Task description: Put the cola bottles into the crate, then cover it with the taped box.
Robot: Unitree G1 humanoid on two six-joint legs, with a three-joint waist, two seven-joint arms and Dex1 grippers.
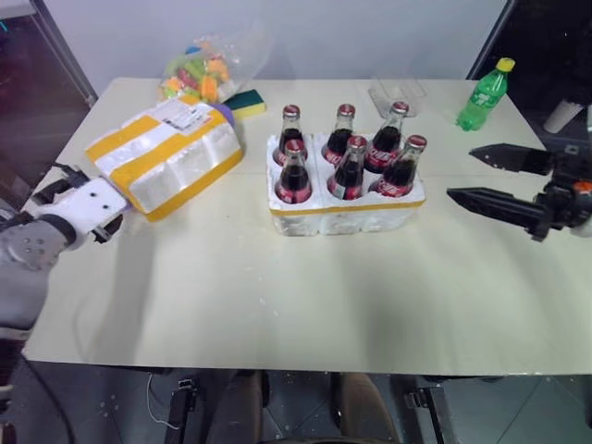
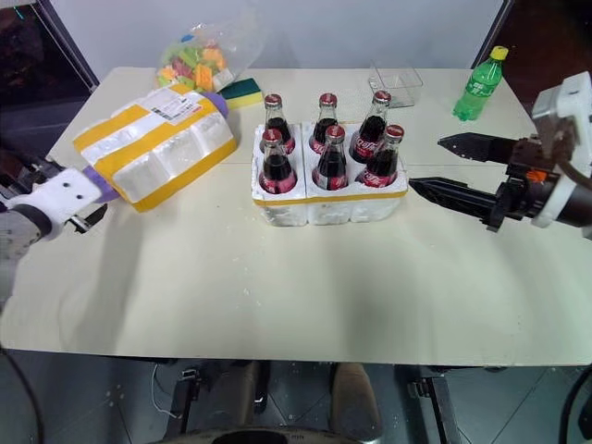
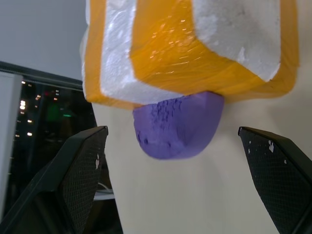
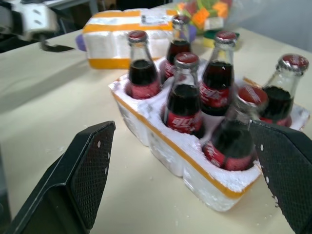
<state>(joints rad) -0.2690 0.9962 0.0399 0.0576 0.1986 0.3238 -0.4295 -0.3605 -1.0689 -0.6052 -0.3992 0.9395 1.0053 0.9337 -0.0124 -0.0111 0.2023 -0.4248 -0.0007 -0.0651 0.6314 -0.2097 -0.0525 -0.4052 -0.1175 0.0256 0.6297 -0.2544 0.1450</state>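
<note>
All six cola bottles [image 1: 347,153] were seen seated in the wells of the crate [image 1: 344,215], which stood at mid-table, so the loading was judged done and the covering not yet begun. The taped box [image 1: 166,157] was found lying tilted on the table's left side, propped on a purple object [image 3: 176,124], well apart from the crate.

The left gripper [image 3: 178,183] was held just beside the near end of that box, its fingers spread wide and nothing gripped. The right gripper [image 1: 495,178] was poised to the right of the crate, jaws likewise parted and empty.

The box was judged light and stiff, being foam, yet easily dented or crumbled under a hard squeeze; the glossy tape bands could prove slippery. A hold across the short end, on the taped edges where the foam is reinforced, was thought best, perhaps with both grippers at opposite ends. Glass bottles below would call for a gentle lowering.
</note>
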